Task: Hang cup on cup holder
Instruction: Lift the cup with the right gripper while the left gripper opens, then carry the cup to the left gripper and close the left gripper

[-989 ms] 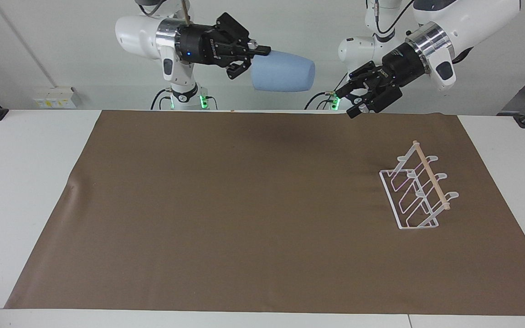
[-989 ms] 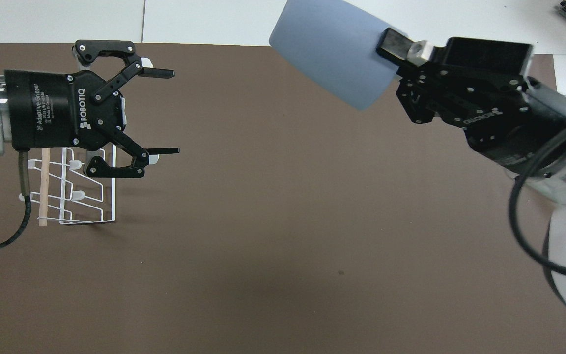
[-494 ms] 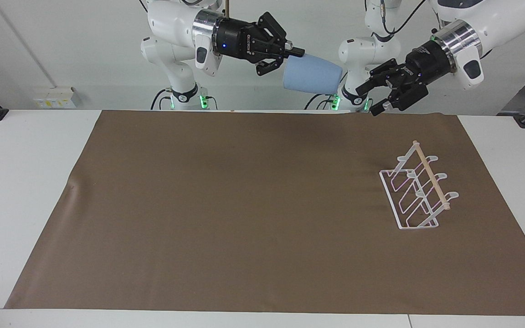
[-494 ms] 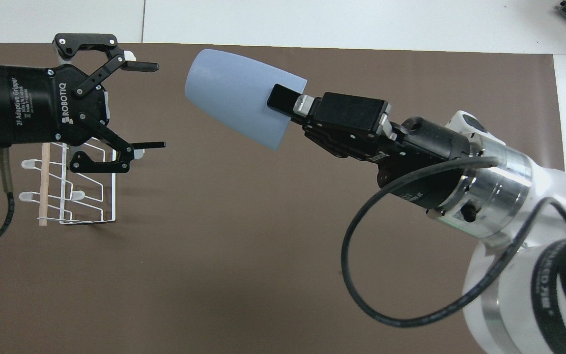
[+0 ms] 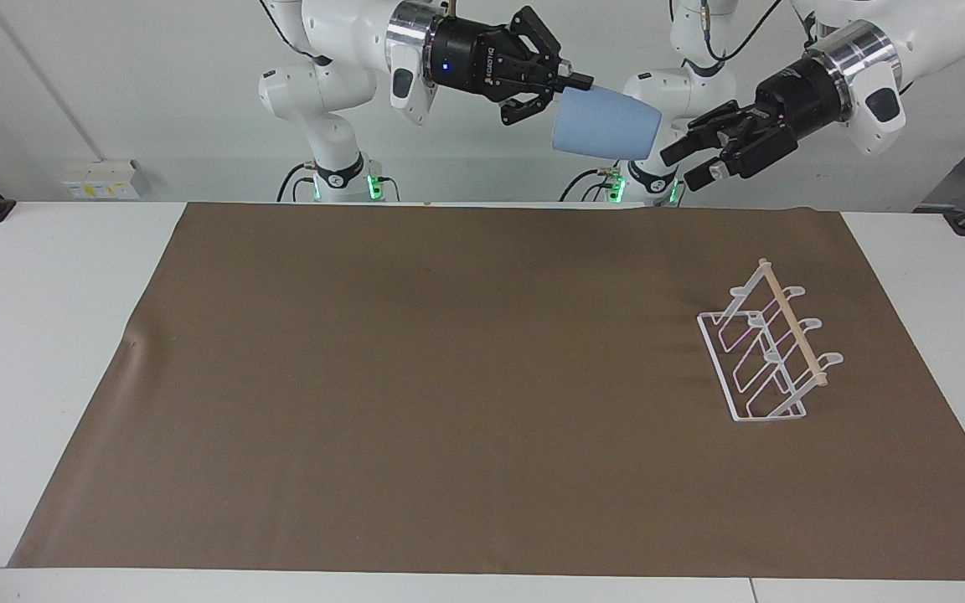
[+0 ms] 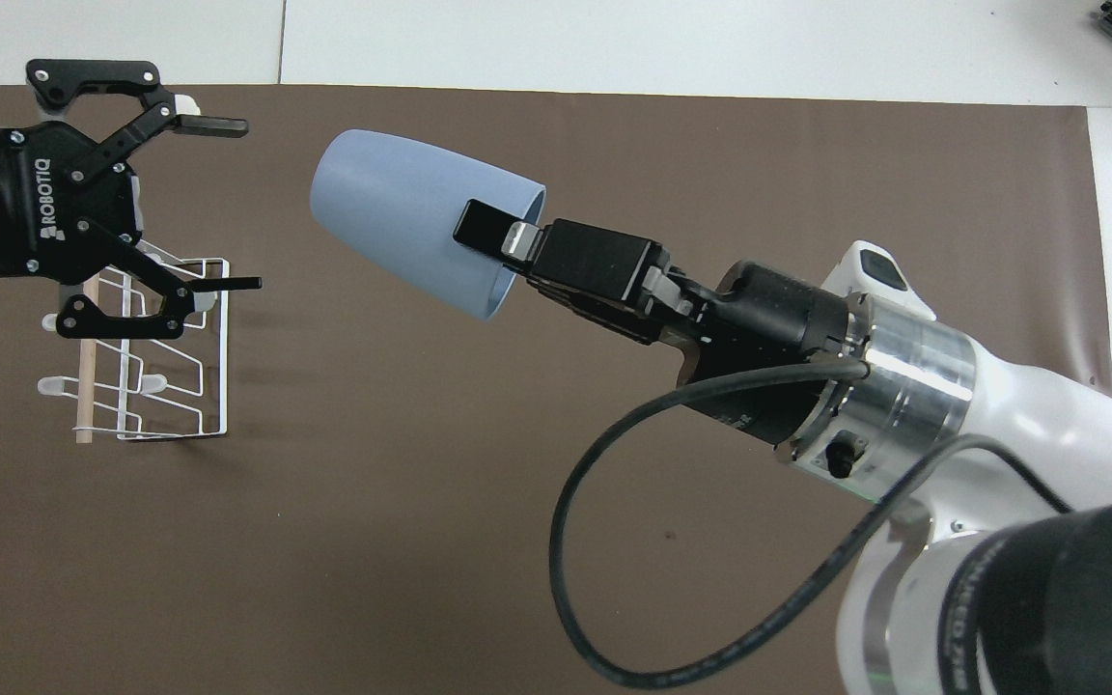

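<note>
The light-blue cup (image 5: pixel 606 126) (image 6: pixel 411 217) is held on its side in the air over the brown mat. My right gripper (image 5: pixel 570 94) (image 6: pixel 488 241) is shut on the cup's rim, one finger outside and one inside. The cup's closed base points at my left gripper (image 5: pixel 683 167) (image 6: pixel 245 205), which is open, empty and a short gap from the cup. The white wire cup holder (image 5: pixel 771 352) (image 6: pixel 151 386) with its wooden dowel stands bare on the mat toward the left arm's end, below the left gripper.
A brown mat (image 5: pixel 449 377) covers most of the white table (image 5: pixel 47 335). Only the cup holder stands on it.
My right gripper has carried the cup toward the left arm's end, close to the left gripper. The left gripper has stayed open and drawn back and up a little.
</note>
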